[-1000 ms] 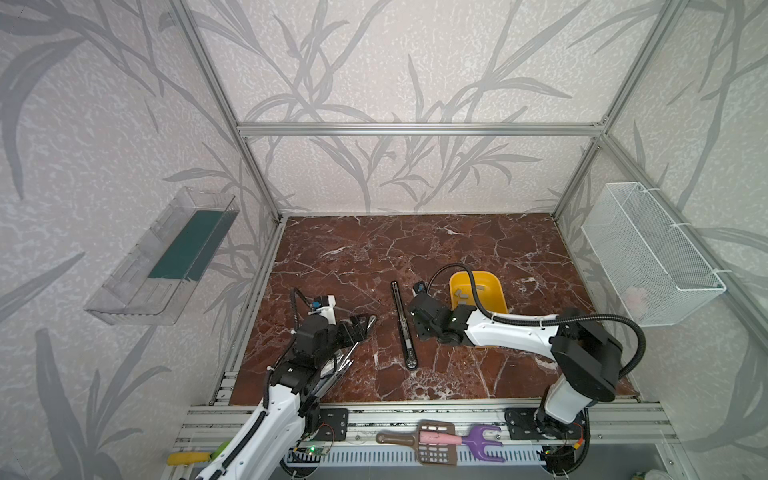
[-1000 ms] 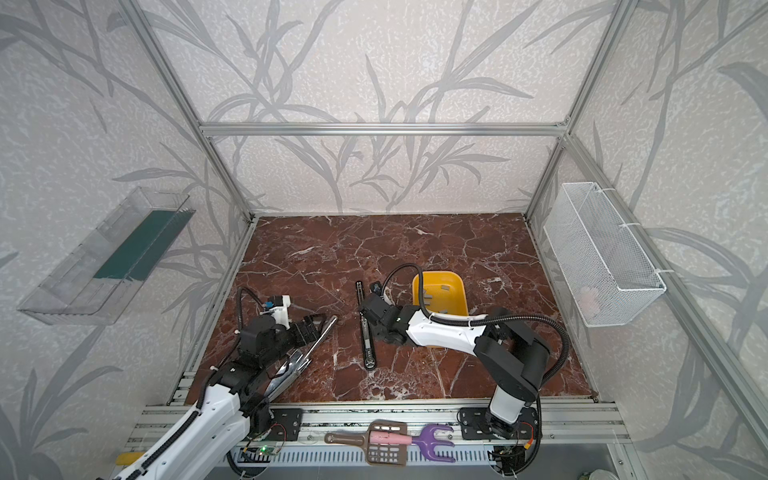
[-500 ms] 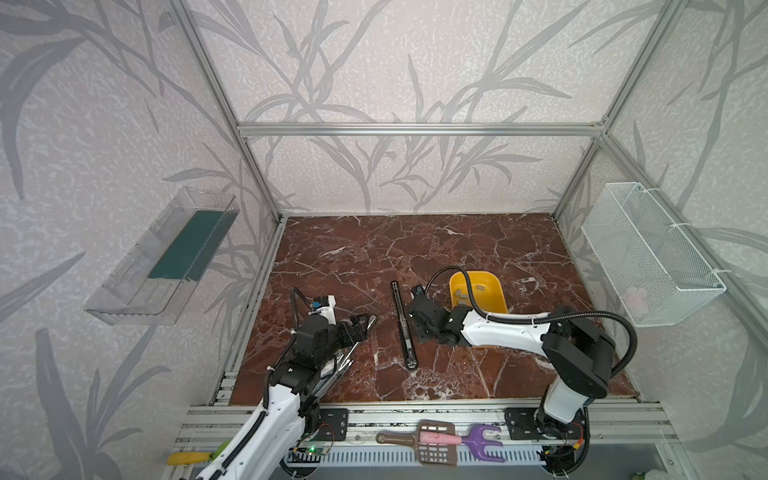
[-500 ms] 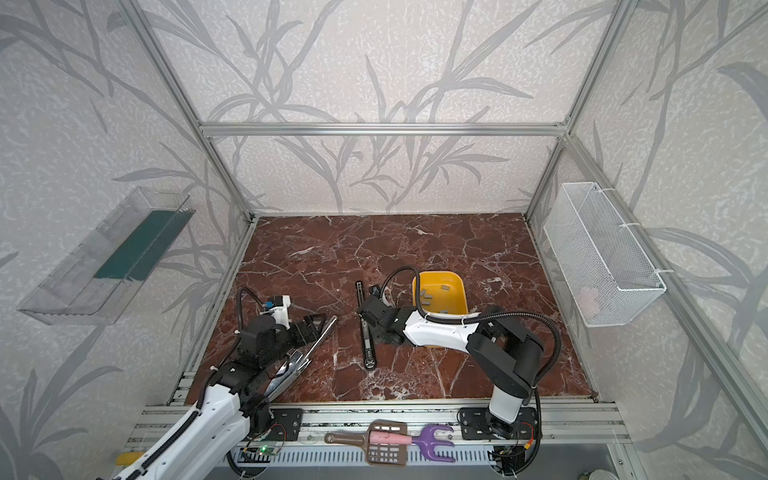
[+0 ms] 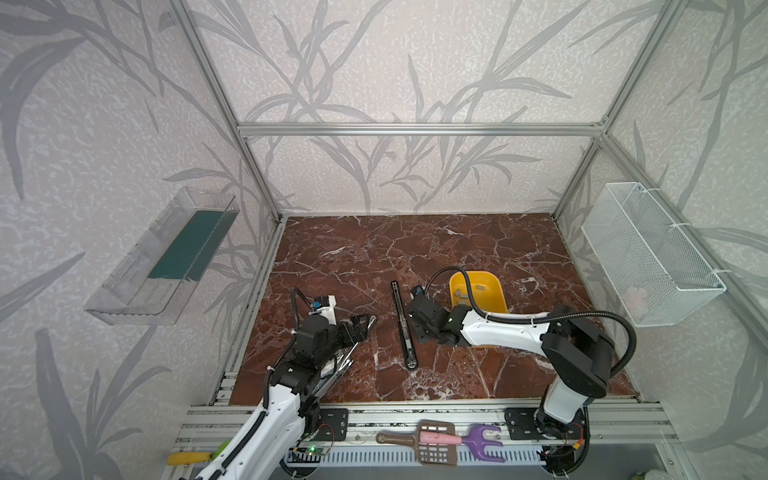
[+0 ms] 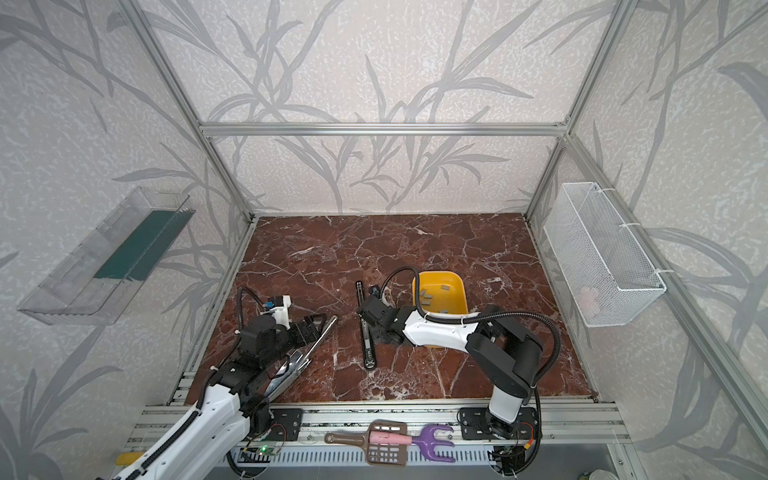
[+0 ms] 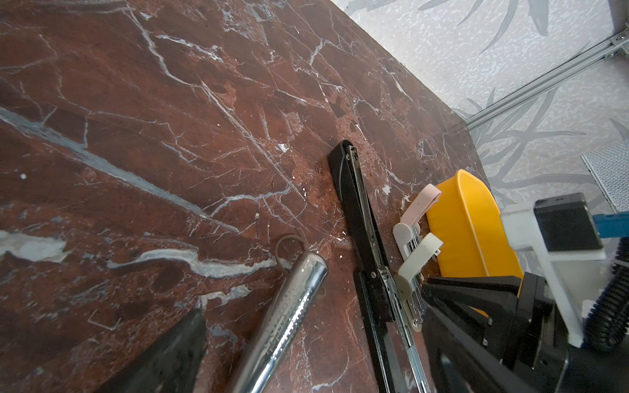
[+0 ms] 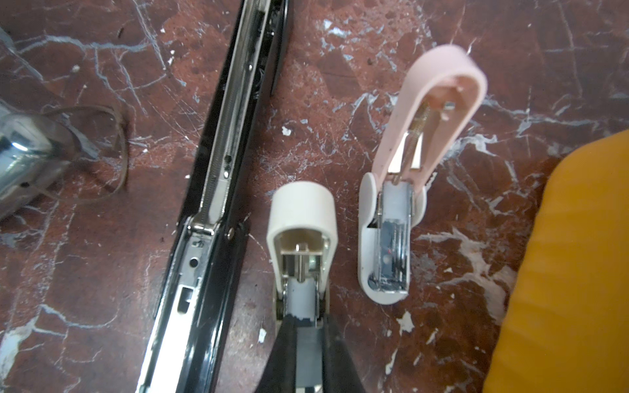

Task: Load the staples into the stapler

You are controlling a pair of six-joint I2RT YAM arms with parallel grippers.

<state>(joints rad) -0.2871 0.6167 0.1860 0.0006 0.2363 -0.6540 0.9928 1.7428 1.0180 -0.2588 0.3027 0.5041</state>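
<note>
In the right wrist view my right gripper [image 8: 308,320] is shut on a grey strip of staples [image 8: 309,350], its tip at the open channel of the cream stapler [image 8: 301,238]. Beside that lies an open pink stapler [image 8: 425,136] holding staples. More loose staples [image 5: 463,297] lie in the yellow bin [image 5: 494,286]. In both top views the right wrist hides both small staplers. My left gripper [image 5: 357,326] stands open at the front left, with a chrome utensil's handle lying between its fingers.
A long black stapler [image 5: 403,328] lies opened out flat just left of the right gripper. A brown rubber band [image 8: 112,153] rests by the chrome handle's tip. A wire basket [image 5: 648,253] and a clear shelf [image 5: 162,257] hang on the side walls.
The right arm's elbow has shifted slightly. Both grippers stay where they were.
</note>
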